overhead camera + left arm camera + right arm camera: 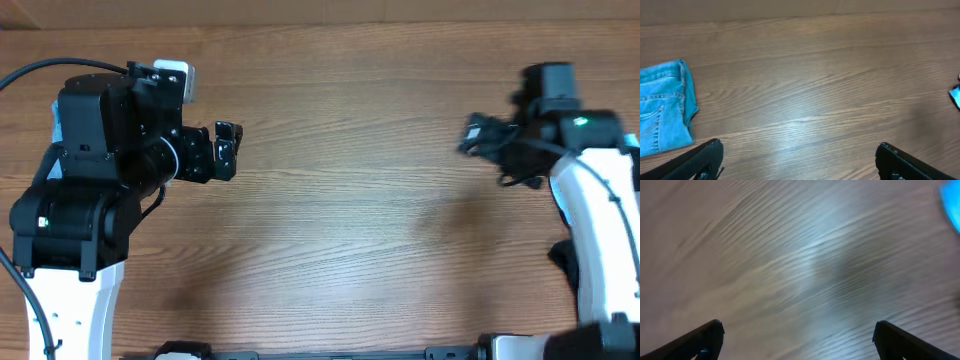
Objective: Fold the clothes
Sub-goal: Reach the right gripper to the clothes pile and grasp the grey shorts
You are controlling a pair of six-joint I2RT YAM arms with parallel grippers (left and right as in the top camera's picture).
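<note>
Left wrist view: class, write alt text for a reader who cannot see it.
A blue denim garment lies flat at the left edge of a wooden table. The left gripper stands open at the bottom of the picture, holding nothing.

1. We read no text, brand, number or sign in any of the three views.
2. The white block (pixel 172 72) on top of the left arm looks plain, with no print that we can see.
3. On the blue denim shorts (pixel 662 107) in the left wrist view, we cannot make out any lettering.
4. The right wrist view is blurred, so we can read nothing on the bench (pixel 800 255) there.
</note>
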